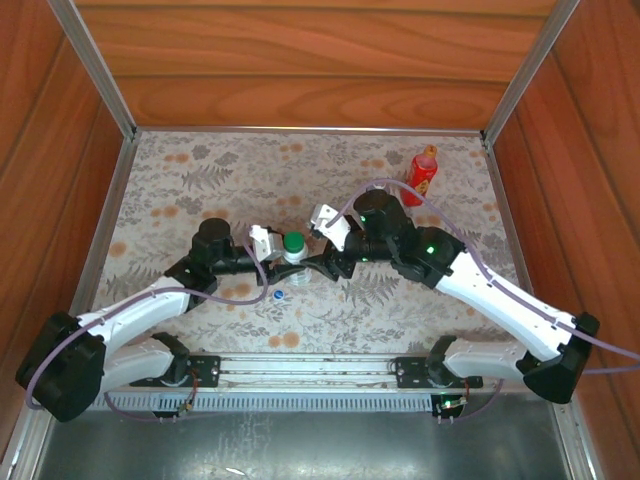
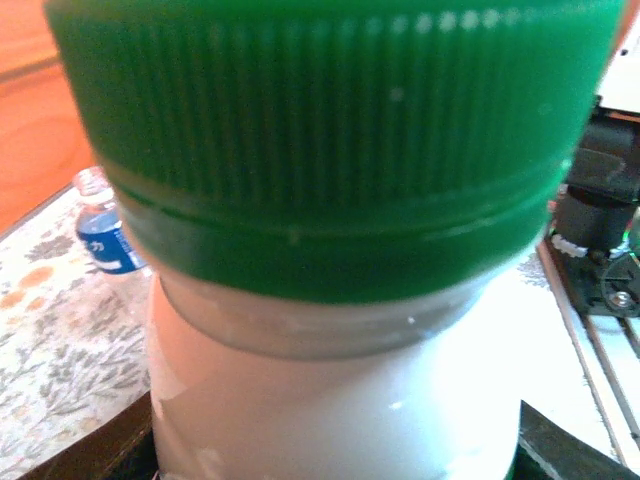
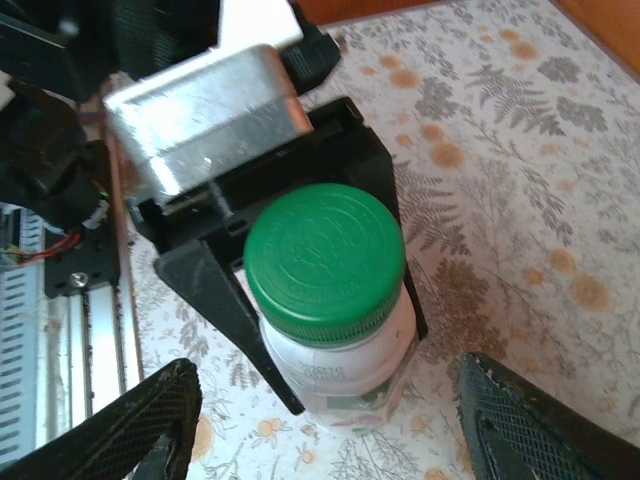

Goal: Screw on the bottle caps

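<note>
White plastic bottle, judged light and slick, was clamped by left claw; grippy ribbed green cap was straddled by open right claw.

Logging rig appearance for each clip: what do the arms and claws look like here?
The left arm and right arm have white shells, black joints and lilac cables. Green lights glow on the right one. The right claw has black, cross-hatched fingers.

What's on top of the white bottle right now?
The green cap sits on the white bottle, covering its mouth. The neck threads are hidden under it, so how far it is screwed down cannot be seen.
</note>
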Robot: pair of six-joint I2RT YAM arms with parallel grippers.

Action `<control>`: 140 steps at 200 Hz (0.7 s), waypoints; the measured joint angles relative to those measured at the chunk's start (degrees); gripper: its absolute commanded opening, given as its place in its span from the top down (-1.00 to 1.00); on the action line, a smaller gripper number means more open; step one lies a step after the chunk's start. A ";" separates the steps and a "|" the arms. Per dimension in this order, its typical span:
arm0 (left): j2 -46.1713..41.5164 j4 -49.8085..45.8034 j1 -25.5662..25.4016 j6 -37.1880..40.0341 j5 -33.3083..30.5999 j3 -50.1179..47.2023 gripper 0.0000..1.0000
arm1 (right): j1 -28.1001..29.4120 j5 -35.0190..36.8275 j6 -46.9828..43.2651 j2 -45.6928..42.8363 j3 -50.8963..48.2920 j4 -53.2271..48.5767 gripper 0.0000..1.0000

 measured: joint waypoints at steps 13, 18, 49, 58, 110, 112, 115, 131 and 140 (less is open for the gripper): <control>0.70 0.04 0.00 -0.02 1.29 0.00 -0.16 | 0.00 -1.03 0.02 0.24 0.00 0.87 -0.41; 1.03 0.04 0.00 -0.02 1.68 0.00 -0.16 | 0.00 -1.33 0.00 0.50 0.04 0.98 -0.40; 2.05 0.00 0.00 -0.04 3.41 0.00 -0.16 | 0.00 -3.50 0.02 4.00 1.29 1.05 -0.33; 2.05 0.00 0.00 -0.04 3.72 0.00 -0.16 | 0.00 -4.13 0.00 5.16 1.70 1.09 -0.28; 2.03 0.00 0.00 -0.26 4.70 0.00 -0.16 | -0.02 -5.90 0.11 8.07 2.62 2.29 -0.01; 2.03 0.00 0.00 -0.26 4.70 0.00 -0.16 | 0.00 -5.92 0.13 8.07 2.62 2.43 0.00; 2.05 0.00 0.00 -0.28 4.70 0.00 -0.16 | 0.00 -5.95 0.17 8.07 2.62 2.56 0.02; 2.05 0.02 0.00 -0.39 4.76 0.00 -0.16 | 0.00 -5.86 0.48 8.09 2.62 3.23 0.13; 2.08 0.02 0.00 -0.63 4.79 0.00 -0.17 | 0.00 -5.75 0.63 8.13 2.62 3.37 0.19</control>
